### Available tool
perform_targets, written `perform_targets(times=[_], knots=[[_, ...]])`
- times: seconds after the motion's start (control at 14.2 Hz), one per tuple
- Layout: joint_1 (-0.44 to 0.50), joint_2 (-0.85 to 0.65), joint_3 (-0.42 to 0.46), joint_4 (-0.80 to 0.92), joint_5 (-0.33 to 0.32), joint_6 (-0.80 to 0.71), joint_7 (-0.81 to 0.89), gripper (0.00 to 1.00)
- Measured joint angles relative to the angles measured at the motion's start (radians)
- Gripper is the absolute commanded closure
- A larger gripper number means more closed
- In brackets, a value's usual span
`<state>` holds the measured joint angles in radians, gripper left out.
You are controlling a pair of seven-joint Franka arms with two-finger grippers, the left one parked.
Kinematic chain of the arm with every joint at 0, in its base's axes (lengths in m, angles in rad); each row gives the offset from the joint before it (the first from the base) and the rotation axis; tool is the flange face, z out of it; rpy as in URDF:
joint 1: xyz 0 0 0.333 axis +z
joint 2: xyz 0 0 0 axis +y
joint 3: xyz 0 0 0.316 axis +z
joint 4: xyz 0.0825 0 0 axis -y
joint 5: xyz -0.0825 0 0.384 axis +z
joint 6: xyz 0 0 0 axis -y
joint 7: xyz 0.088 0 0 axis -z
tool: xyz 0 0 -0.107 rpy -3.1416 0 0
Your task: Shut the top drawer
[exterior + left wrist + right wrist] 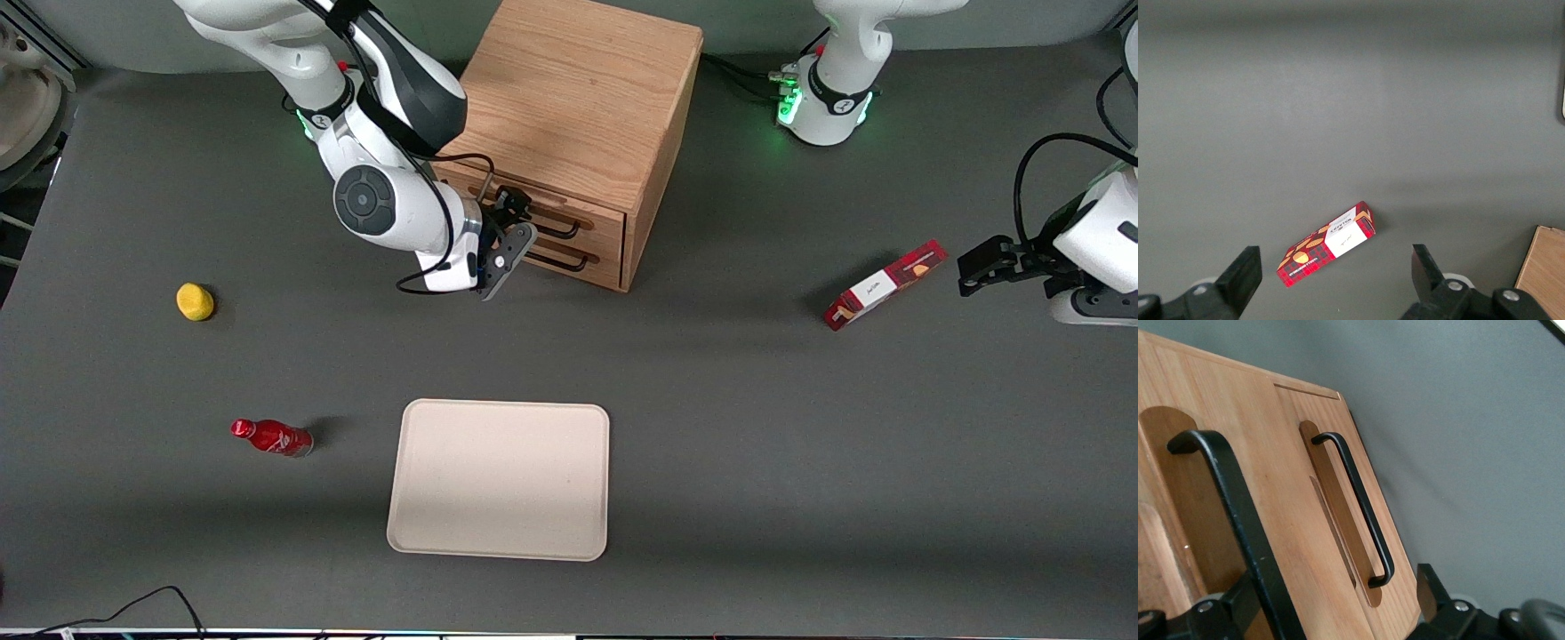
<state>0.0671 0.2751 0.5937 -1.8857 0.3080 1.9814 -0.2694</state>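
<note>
The light oak cabinet stands at the back of the table. Its top drawer has a front almost level with the cabinet face, and its black bar handle shows on it. My right gripper is open right at the drawer fronts, with one finger by the end of the top handle and the other finger lower down. In the right wrist view the top drawer's handle looms close beside one finger. The lower drawer's handle lies between the fingers of the gripper.
A beige tray lies nearer the front camera than the cabinet. A red bottle and a yellow lemon lie toward the working arm's end. A red snack box lies toward the parked arm's end.
</note>
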Motion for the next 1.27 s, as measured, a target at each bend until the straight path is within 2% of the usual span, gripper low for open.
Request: perform_targets(times=[0.56,0.98,1.27], knots=[[-0.009,-0.016,0.013,-0.010,0.000,0.000,0.026,0.00],[-0.030,-0.069,0.015,0.130,0.009,-0.204,0.030,0.00],[-0.043,-0.193,-0.076,0.195,-0.009,-0.280,0.039,0.00]])
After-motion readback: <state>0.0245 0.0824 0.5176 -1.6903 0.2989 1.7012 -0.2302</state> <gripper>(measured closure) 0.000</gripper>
